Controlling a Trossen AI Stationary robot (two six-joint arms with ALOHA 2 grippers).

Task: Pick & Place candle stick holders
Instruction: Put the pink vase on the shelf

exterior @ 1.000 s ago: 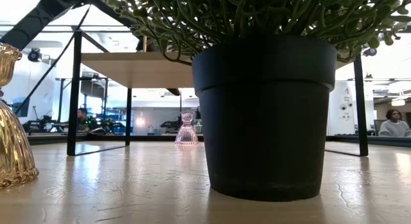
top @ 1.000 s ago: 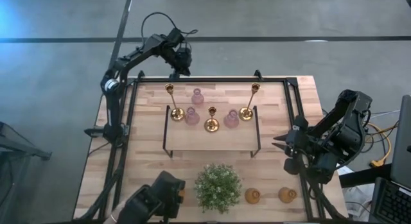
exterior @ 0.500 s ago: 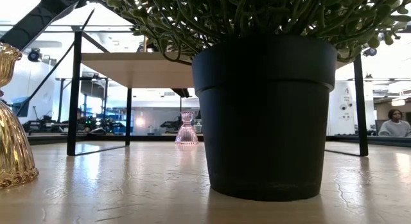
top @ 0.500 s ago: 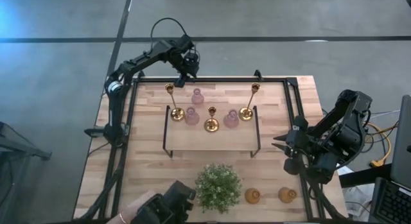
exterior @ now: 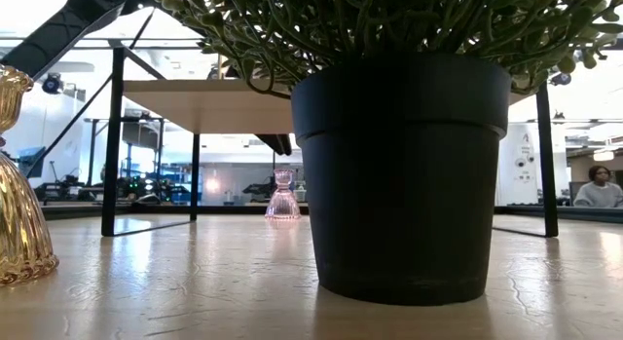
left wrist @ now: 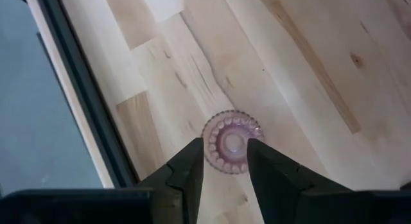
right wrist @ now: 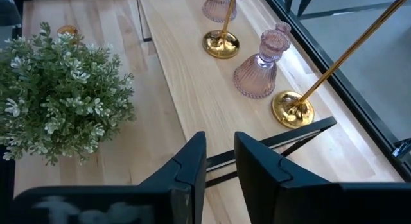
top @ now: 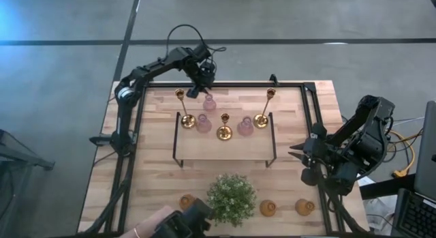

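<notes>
Three pink holders, three brass sticks (top: 225, 132) and three amber holders (top: 268, 209) show. One pink holder (top: 210, 101) stands on the table just behind the shelf (top: 225, 153). The left gripper (top: 203, 83) hangs over it, jaws spread to either side and not touching. The descent should probably stay centred on the neck, with a gentle close, since glass may slip. The right gripper (top: 295, 153) waits right of the shelf, jaws slightly apart and empty.

Ribbed pink-lilac glass holder (right wrist: 257, 68), shiny brass sticks (right wrist: 292, 108), amber glass holders (top: 304, 207) beside the green plant (top: 231, 199); pale wood-grain bench (top: 293, 166).
</notes>
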